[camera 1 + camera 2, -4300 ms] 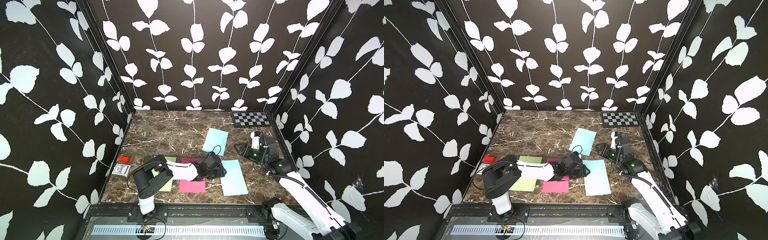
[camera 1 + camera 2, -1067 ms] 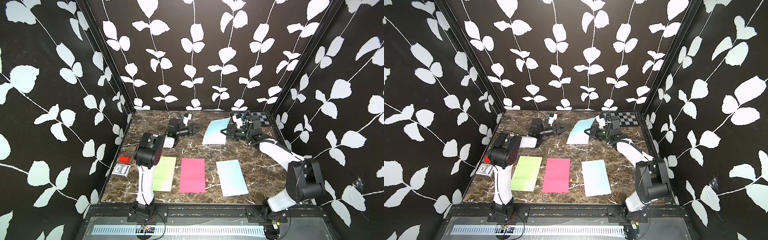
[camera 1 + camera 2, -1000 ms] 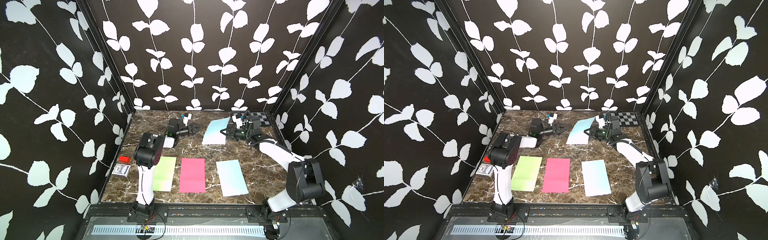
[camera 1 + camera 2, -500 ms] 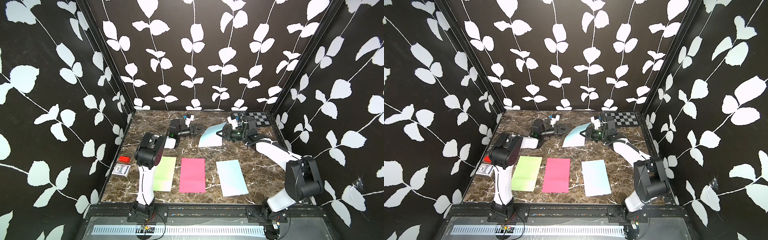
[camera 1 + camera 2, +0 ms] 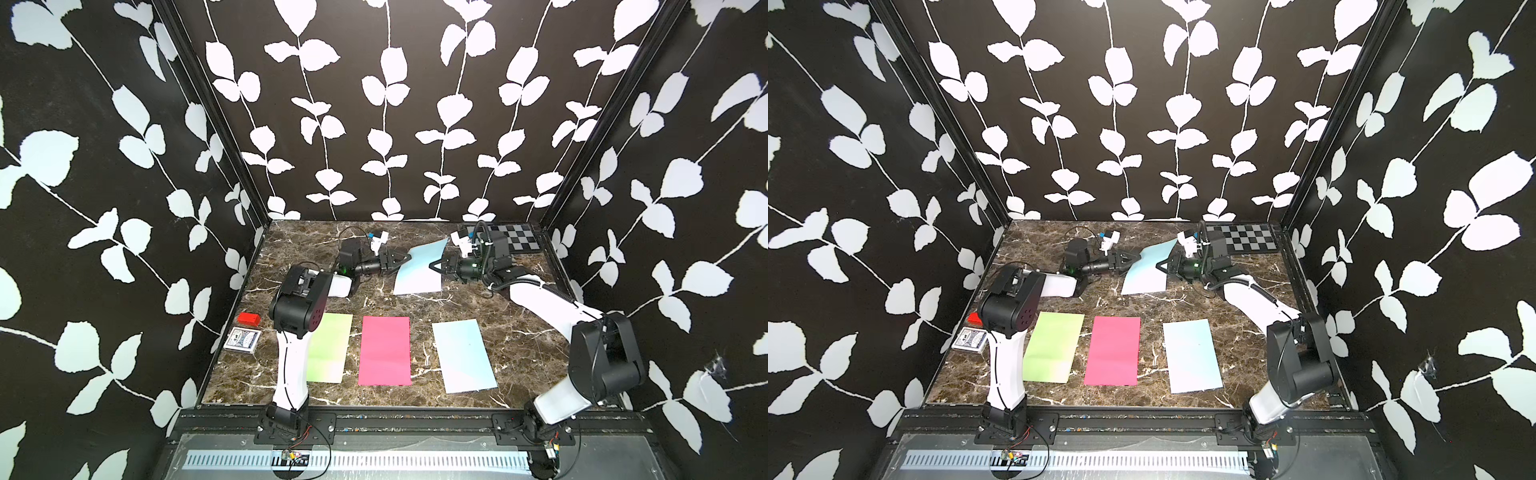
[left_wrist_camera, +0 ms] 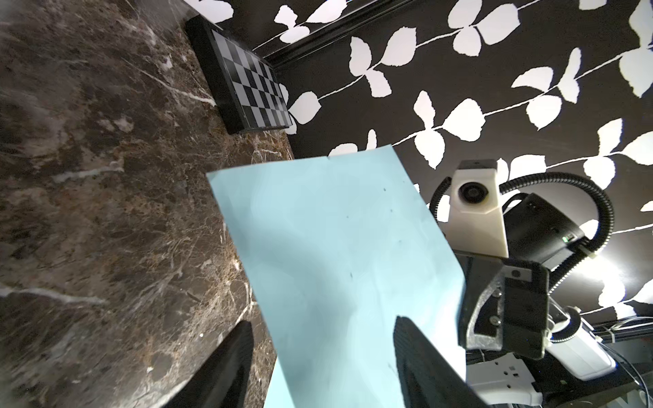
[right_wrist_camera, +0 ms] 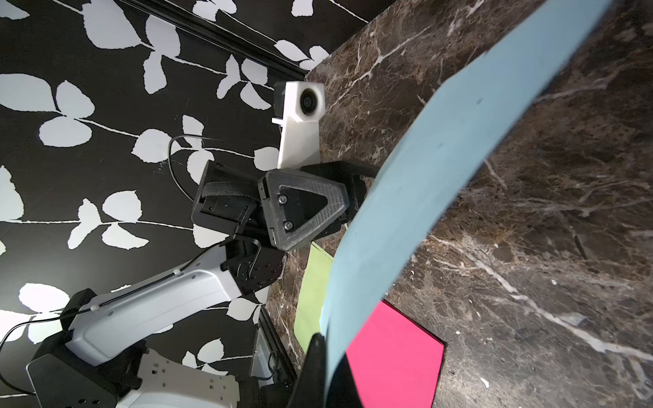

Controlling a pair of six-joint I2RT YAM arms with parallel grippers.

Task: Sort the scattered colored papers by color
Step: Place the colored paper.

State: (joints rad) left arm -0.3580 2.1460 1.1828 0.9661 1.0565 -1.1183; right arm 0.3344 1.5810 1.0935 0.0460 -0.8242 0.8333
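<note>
Blue raised sheet [image 5: 417,275] now nearer L claw [image 5: 405,261], open; R claw [image 5: 432,265] pinching it.

No legible text or labels

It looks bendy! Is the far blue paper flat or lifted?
Lifted and curved: the right gripper pinches the far blue paper by one edge.

Checkerboard panel [image 5: 519,239] in far right corner; card box [image 5: 242,340] just beside red block [image 5: 249,319]
</note>
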